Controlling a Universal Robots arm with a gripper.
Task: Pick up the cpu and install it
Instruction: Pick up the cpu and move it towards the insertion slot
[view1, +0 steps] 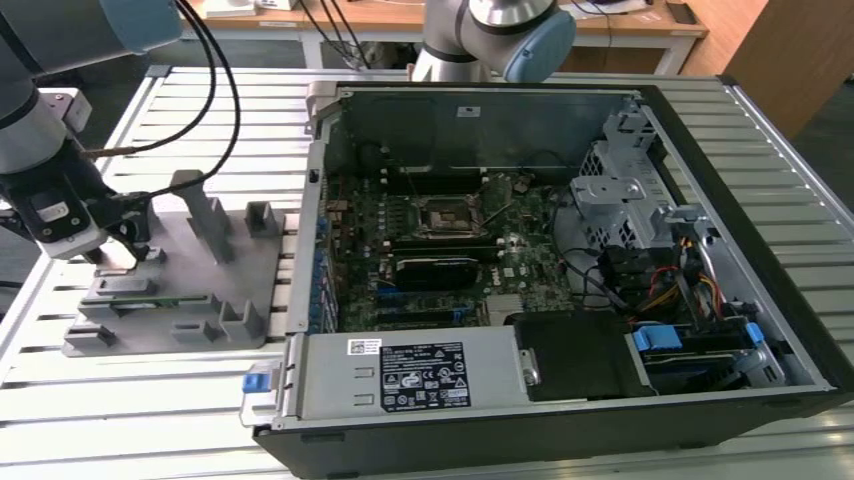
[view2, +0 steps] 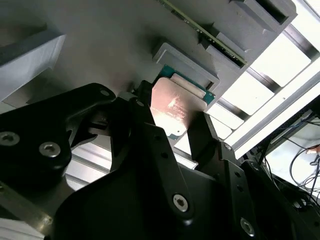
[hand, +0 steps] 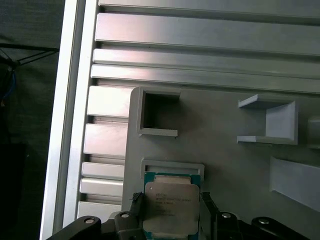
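Two black fingers (hand: 136, 204) of the gripper (hand: 170, 212) were pinched against opposite edges of the cpu (hand: 169, 200). It lay silvery side up in its nest on the grey fixture plate (view1: 200, 290), at the exterior view's left. Upright grey holders (view1: 207, 215) stood just beside the nest, and a green memory stick (view2: 210, 35) sat in a slot nearby. Well apart, the open computer case (view1: 534, 440) held the motherboard socket (view1: 445, 215). The gripper's dark body did not cover the cpu's near edge in both wrist views.
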